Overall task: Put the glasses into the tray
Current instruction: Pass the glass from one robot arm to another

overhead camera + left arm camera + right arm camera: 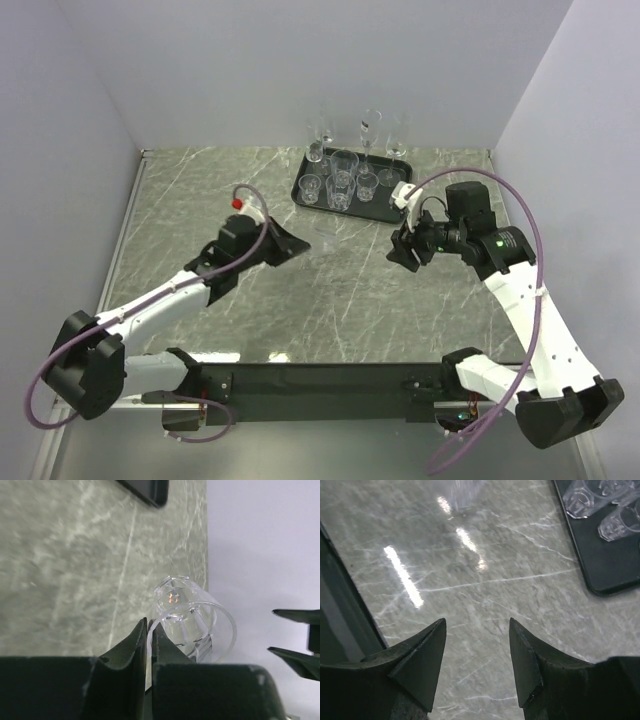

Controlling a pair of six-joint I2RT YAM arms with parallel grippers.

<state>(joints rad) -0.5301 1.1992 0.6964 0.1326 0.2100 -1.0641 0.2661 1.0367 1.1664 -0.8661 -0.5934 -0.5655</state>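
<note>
The black tray (308, 166) sits at the back of the table and holds several clear glasses: short tumblers (340, 193) in front, tall stemmed flutes (370, 135) behind. My left gripper (290, 244) is left of the tray and in front of it. In the left wrist view it (149, 627) is shut on the rim of a small clear tumbler (192, 622), held tilted above the table. My right gripper (403, 254) is open and empty, just right of the tray's front edge. In the right wrist view it (477, 630) hovers over bare marble, with the tray (607, 570) and two tumblers (580, 500) at upper right.
The table is grey-green marble with white walls at the back and both sides. The tray's corner (150, 490) shows at the top of the left wrist view, and the right gripper's fingers (300, 640) at its right edge.
</note>
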